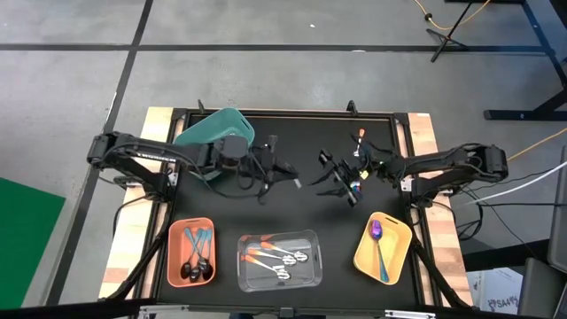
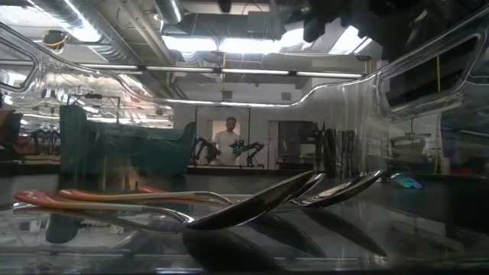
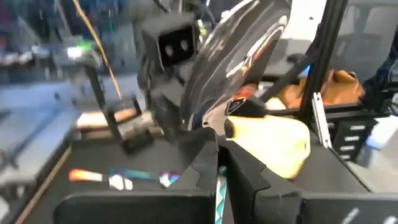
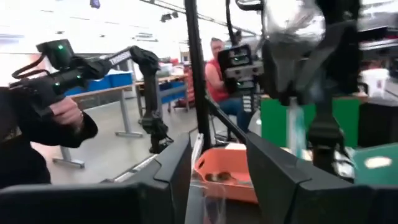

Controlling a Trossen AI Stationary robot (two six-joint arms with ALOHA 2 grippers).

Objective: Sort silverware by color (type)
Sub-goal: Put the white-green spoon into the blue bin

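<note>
teal-handled spoon [image 3: 219,198]: pinched in left pincer [image 3: 222,177]
right pincer [image 1: 347,183]: spread, empty
advice: carry spoon level to the matching bin, release low

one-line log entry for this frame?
left gripper: shut on spoon, mid-table | right gripper: open, facing left | salmon bin: black spoons | clear bin: orange-handled | yellow bin: purple spoon

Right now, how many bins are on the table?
4: the teal bin at the back left, and along the front edge the salmon bin, the clear bin and the yellow bin.
</note>
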